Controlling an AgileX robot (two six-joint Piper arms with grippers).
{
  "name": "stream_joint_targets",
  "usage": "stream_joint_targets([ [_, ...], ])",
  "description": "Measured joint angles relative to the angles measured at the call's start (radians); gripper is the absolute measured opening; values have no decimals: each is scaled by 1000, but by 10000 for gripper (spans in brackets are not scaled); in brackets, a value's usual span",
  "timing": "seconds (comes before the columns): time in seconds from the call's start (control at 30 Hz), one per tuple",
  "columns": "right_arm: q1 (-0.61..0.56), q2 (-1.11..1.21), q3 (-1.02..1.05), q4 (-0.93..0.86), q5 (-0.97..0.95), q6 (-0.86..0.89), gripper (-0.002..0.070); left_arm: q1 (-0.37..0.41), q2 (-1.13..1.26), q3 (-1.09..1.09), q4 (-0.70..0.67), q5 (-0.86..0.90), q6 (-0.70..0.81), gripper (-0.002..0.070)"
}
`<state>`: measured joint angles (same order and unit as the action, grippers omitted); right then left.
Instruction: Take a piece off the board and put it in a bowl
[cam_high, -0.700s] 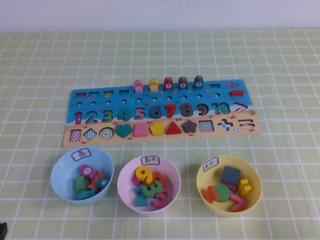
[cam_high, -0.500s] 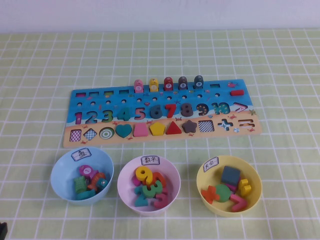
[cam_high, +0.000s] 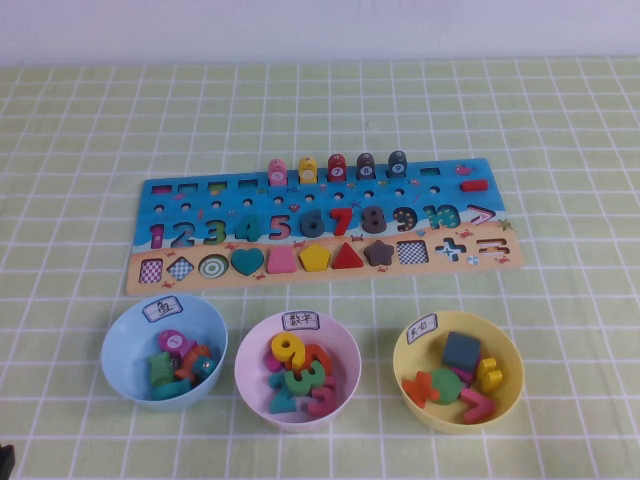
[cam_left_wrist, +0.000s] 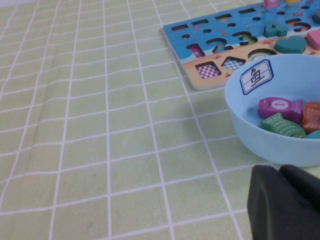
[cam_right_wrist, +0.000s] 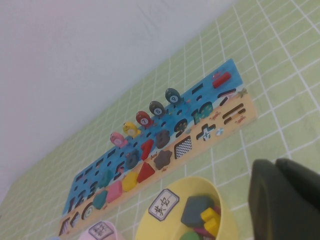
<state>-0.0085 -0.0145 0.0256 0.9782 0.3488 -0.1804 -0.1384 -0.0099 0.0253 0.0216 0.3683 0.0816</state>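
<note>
1. From the high view you saw only a dark bit of your left gripper; the wrist views caught your grippers, the left gripper low over the surface just beside the light blue bowl, the right gripper raised near the pale yellow bowl.
2. Your right fingers were closed together and empty; so were your left fingers.
3. The purple-brown star sat in its slot on the tan strip of the board, between the red triangle and a checkered slot.
4. The yellow bowl stood in front of the board at the right, holding a dark blue block and other pieces; the pink bowl sat between it and the blue one.
5. Nothing lay between the star and the yellow bowl except green checked cloth.
</note>
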Motion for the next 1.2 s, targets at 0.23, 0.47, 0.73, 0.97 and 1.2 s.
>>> stream_joint_targets([
  [0.23, 0, 124, -160, -178, 86, 0, -17, 0, 0, 0, 0, 0, 0, -4],
  [0.47, 0, 500, -494, -513, 367, 0, -17, 0, 0, 0, 0, 0, 0, -4],
  [0.73, 0, 904, -850, -574, 611, 0, -17, 0, 0, 0, 0, 0, 0, -4],
  [0.97, 135, 1143, -1059, -622, 735, -19, -17, 0, 0, 0, 0, 0, 0, -4],
  [1.2, 290, 1377, -1256, -822, 828, 114, -17, 0, 0, 0, 0, 0, 0, -5],
])
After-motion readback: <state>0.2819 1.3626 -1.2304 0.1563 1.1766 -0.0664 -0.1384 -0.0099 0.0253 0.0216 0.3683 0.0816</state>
